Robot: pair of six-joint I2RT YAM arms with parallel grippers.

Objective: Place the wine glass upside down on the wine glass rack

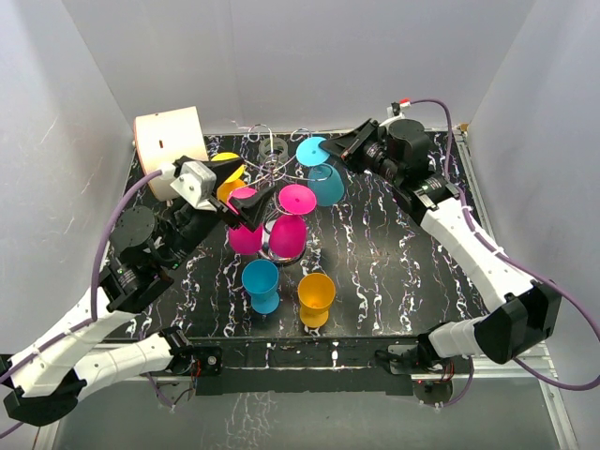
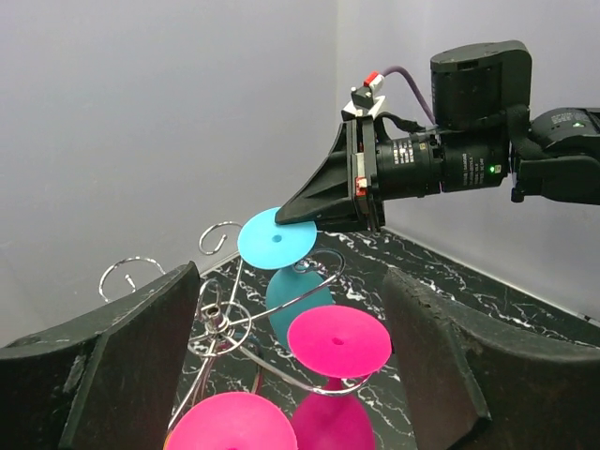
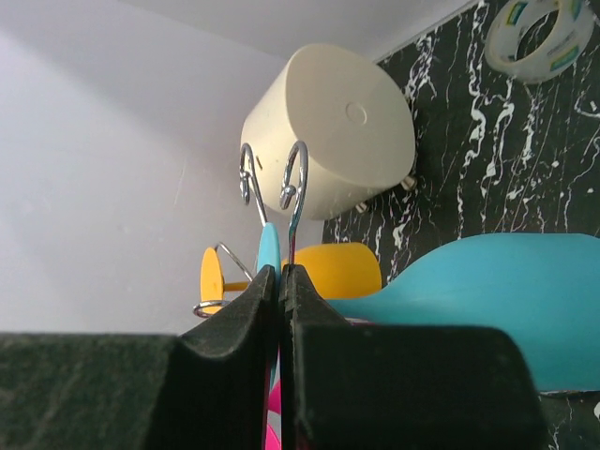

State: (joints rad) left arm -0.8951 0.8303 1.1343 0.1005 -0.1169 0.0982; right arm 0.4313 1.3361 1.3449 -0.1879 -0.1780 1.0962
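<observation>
The wine glass rack (image 1: 272, 171) (image 2: 217, 323) stands mid-table with several glasses hanging upside down from its arms. A teal wine glass (image 1: 325, 183) (image 3: 506, 300) hangs on the right arm. My right gripper (image 1: 330, 150) (image 3: 279, 272) is shut on the rim of its flat foot (image 2: 275, 239). My left gripper (image 1: 253, 204) (image 2: 300, 375) stands open on either side of a magenta glass (image 1: 291, 230), whose foot (image 2: 337, 339) rests on a wire arm, clear of both fingers (image 2: 141, 366). A second magenta glass (image 1: 246, 234) and a yellow one (image 1: 230, 180) (image 3: 342, 270) hang to the left.
A blue glass (image 1: 261, 284) and an orange glass (image 1: 316, 298) stand on the black marbled table (image 1: 394, 272) in front of the rack. A white cylinder (image 1: 169, 142) (image 3: 328, 131) lies at the back left, and a tape roll (image 1: 273, 147) (image 3: 539, 37) sits behind the rack.
</observation>
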